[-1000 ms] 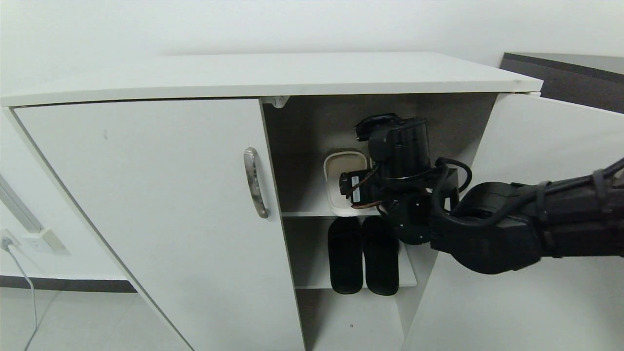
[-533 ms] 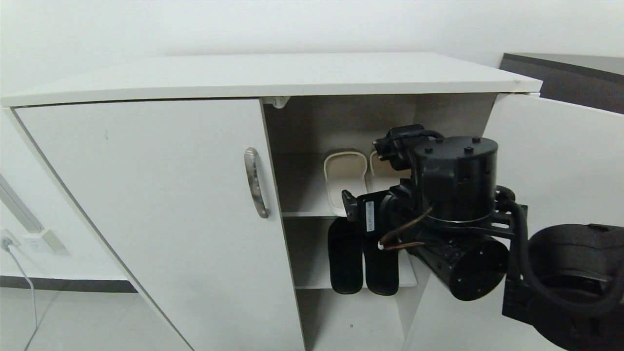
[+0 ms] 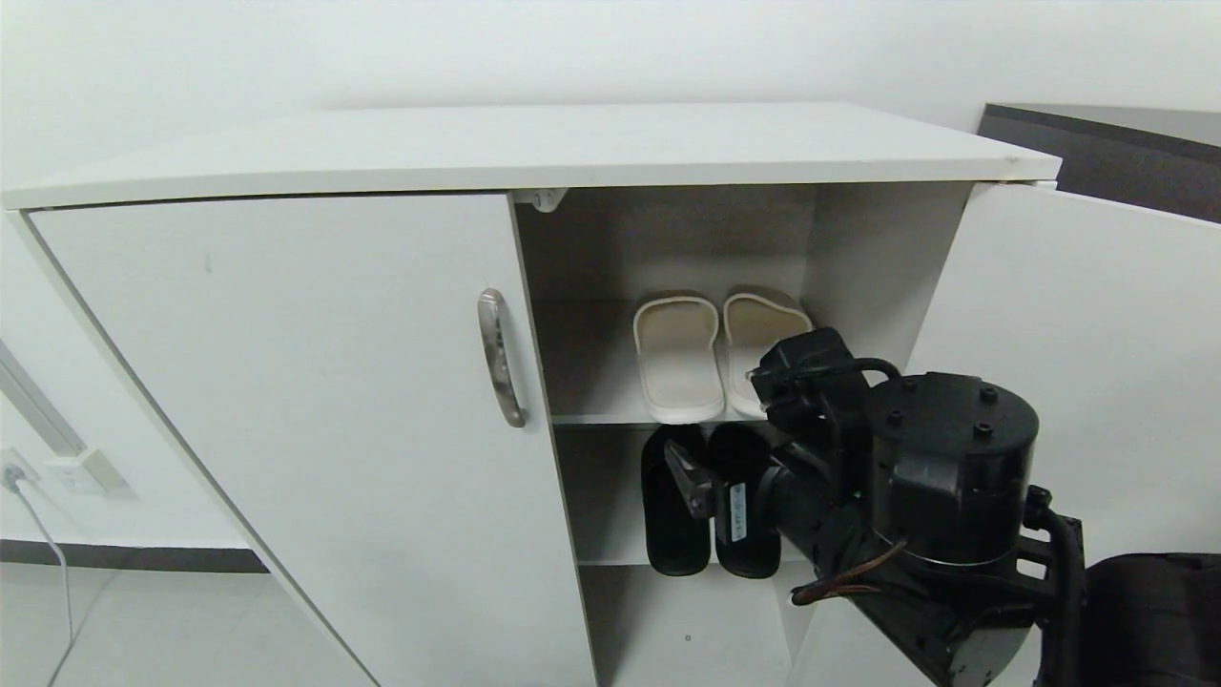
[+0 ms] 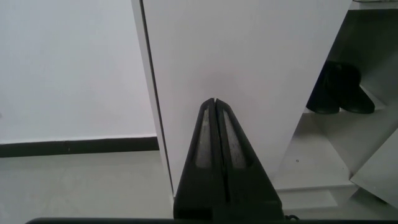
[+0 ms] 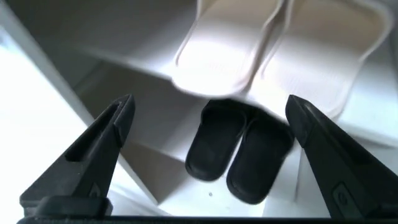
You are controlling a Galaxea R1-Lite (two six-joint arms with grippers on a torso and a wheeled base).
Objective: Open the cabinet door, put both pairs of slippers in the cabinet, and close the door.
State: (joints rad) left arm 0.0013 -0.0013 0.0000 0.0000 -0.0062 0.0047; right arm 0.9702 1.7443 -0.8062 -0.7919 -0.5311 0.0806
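A plain white wall (image 3: 610, 48) runs behind everything. At the far left it meets a pale grey tiled floor (image 3: 143, 620) along a dark skirting strip (image 3: 124, 556). A thin white cable (image 3: 52, 553) hangs from a white wall socket (image 3: 11, 469) above that strip.

Against the wall stands the white laminate cabinet (image 3: 572, 143). Its flat white left door (image 3: 286, 401) is shut and carries an upright brushed-metal bow handle (image 3: 499, 358) near its inner edge. The left pincer (image 4: 215, 102) points at the face of this door with its two black fingers pressed together, holding nothing.

Right of the handle the cabinet stands open. The pair of cream rubber slippers (image 3: 679, 358) lies side by side on the white upper shelf (image 3: 591, 382). The pair of black rubber slippers (image 3: 675, 515) lies side by side on the white shelf below (image 3: 610, 515), directly under the cream pair.

The right pincer (image 5: 211, 104) hangs just in front of the opening at the level of the black pair. Its fingers are spread wide and empty, apart from both pairs.

The flat white right door (image 3: 1078, 363) is swung outward. Beyond it, a dark grey panel (image 3: 1107, 153) sits against the wall.
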